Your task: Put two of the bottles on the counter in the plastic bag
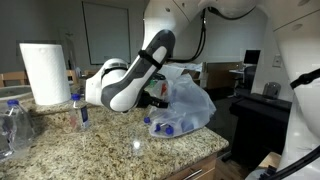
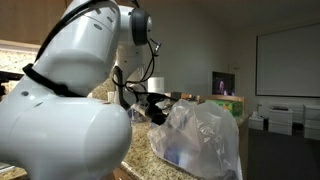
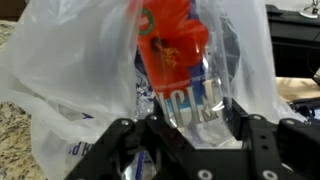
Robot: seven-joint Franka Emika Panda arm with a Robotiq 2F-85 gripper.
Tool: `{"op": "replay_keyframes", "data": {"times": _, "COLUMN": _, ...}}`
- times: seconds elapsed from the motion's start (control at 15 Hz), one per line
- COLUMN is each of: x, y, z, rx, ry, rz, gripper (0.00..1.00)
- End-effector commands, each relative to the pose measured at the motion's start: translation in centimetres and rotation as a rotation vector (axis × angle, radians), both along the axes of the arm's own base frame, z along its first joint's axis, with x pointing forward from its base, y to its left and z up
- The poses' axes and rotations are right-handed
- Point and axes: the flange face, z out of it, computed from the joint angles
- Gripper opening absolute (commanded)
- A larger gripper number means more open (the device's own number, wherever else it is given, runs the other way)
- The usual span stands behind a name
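Observation:
My gripper [image 3: 190, 112] is shut on a clear bottle [image 3: 176, 55] with an orange-red label, held at the mouth of the translucent plastic bag [image 3: 70, 70]. In an exterior view the gripper [image 1: 155, 98] is at the bag's [image 1: 187, 105] left side, and blue caps [image 1: 160, 127] show through the bag's bottom. One blue-capped bottle [image 1: 79, 111] stands on the granite counter [image 1: 110, 150] left of the arm; another [image 1: 12, 126] is at the far left. The bag [image 2: 200, 140] and gripper [image 2: 156, 110] also show in an exterior view.
A paper towel roll [image 1: 45, 72] stands at the counter's back left. The counter's front edge [image 1: 190, 160] runs just below the bag. The robot's white body [image 2: 60, 110] fills the left of an exterior view. Desks and a screen are in the room behind.

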Motion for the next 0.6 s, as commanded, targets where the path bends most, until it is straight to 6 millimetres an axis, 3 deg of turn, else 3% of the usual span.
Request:
{"op": "replay_keyframes", "data": {"times": 0.0, "x": -1.0, "y": -0.3, "z": -0.6, "rx": -0.111, "ry": 0.108, "rz": 0.113, "gripper": 0.36}}
{"op": "replay_keyframes", "data": {"times": 0.2, "x": -1.3, "y": -0.6, "z": -1.4, "rx": -0.191, "ry": 0.178, "rz": 0.203, "gripper": 0.36}}
{"op": "replay_keyframes", "data": {"times": 0.27, "x": -1.4, "y": -0.6, "z": -1.5, "rx": -0.216, "ry": 0.193, "rz": 0.229, "gripper": 0.46}}
{"op": "replay_keyframes", "data": {"times": 0.33, "x": -1.4, "y": -0.7, "z": -1.6, "rx": -0.236, "ry": 0.205, "rz": 0.25, "gripper": 0.86}}
{"op": "replay_keyframes", "data": {"times": 0.4, "x": -1.3, "y": -0.6, "z": -1.6, "rx": -0.248, "ry": 0.209, "rz": 0.264, "gripper": 0.86}}
{"op": "replay_keyframes", "data": {"times": 0.53, "x": -1.2, "y": -0.6, "z": -1.5, "rx": -0.261, "ry": 0.218, "rz": 0.281, "gripper": 0.97}}
